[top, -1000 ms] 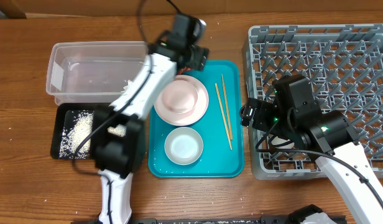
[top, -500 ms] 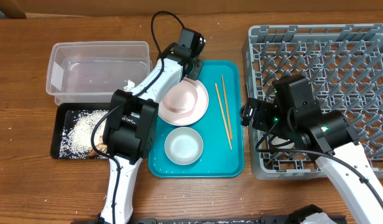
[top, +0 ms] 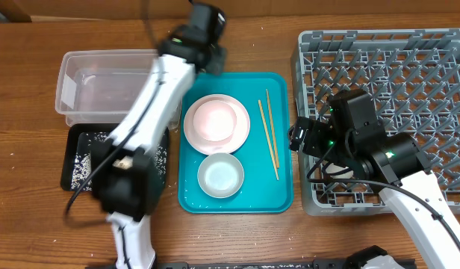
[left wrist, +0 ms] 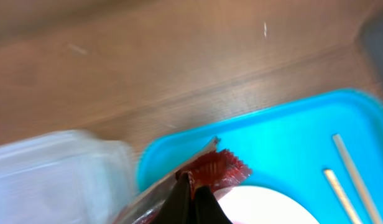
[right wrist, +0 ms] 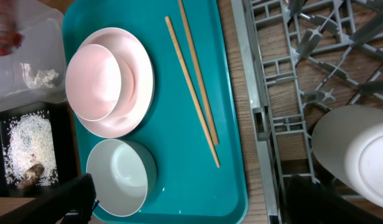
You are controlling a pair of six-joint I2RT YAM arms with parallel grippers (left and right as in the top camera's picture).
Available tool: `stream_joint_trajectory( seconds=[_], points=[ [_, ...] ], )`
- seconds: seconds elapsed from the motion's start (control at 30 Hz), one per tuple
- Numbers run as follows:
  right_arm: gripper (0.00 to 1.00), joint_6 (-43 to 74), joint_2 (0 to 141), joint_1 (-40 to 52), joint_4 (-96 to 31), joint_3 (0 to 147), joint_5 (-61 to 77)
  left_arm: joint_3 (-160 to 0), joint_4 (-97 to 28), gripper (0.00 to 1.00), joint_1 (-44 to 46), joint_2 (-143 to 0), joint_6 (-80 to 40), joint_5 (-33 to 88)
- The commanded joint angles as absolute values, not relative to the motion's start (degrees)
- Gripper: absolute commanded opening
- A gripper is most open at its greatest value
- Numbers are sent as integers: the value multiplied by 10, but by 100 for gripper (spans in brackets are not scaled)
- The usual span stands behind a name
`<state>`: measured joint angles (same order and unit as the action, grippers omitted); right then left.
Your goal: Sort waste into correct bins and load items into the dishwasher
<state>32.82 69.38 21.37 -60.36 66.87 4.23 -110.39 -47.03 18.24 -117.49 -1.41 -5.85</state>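
My left gripper [left wrist: 193,180] is shut on the crinkled red snack wrapper [left wrist: 219,169]. It holds the wrapper above the teal tray's far left corner, beside the clear tub [top: 88,82]. In the overhead view that gripper [top: 207,54] is blurred. The pink-white plate [top: 217,123], with a smaller pink dish on it, the white bowl [top: 220,175] and the two chopsticks [top: 269,131] lie on the teal tray [top: 282,198]. My right gripper [right wrist: 191,205] stands open over the dish rack's left edge, empty. A white cup [right wrist: 359,155] sits in the grey dish rack [top: 409,75].
A crumpled white tissue [right wrist: 39,78] lies in the clear tub. The black tray [top: 77,161] in front of it holds rice grains [right wrist: 27,149] and a brown scrap. The dish rack's left wall stands close to the teal tray. Brown wooden table all round.
My left gripper shut on the red wrapper at the plate's far edge and carried it up, back and left toward the tub. The right arm has not moved.
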Motion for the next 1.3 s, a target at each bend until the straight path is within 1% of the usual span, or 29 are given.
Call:
stream_joint_trajectory(
  seconds=[0.0,0.13,0.23,0.3,0.33,0.37,0.4,0.43,0.47,0.67,0.83,0.93,1.03,1.27],
  points=[
    [100,328,692,211,-599,683,41,-1123,-522,4,158,-1102,-21,-64],
    [100,328,692,211,-599,683,41,-1120,-611,4,121,-1102,-21,-67],
    [100,328,692,211,-599,683,41,-1107,-625,4,87,-1122,-22,-67],
    [100,328,692,211,-599,683,41,-1103,-631,4,57,-1144,-21,-39],
    [100,328,692,211,-599,683,41,-1103,-639,16,49,-1150,-16,-19],
    [100,328,692,211,-600,683,41,-1103,-643,48,43,-1151,-13,-2],
    [100,328,692,211,-602,683,41,-1103,-646,70,36,-1151,-13,14],
    [100,328,692,211,-604,683,41,-1104,-650,86,32,-1148,-13,25],
    [100,328,692,211,-604,683,41,-1106,-655,100,28,-1143,-14,36],
    [100,328,692,211,-608,683,41,-1143,-720,100,23,-1087,-15,69],
    [100,324,692,212,-609,683,42,-1153,-780,100,27,-992,-53,71],
    [96,263,692,216,-609,683,74,-1153,-816,100,27,-931,-82,70],
    [93,218,692,230,-607,683,108,-1153,-856,100,27,-872,-108,42],
    [93,197,692,252,-601,683,101,-1152,-945,100,27,-771,-144,-26]
  ],
)
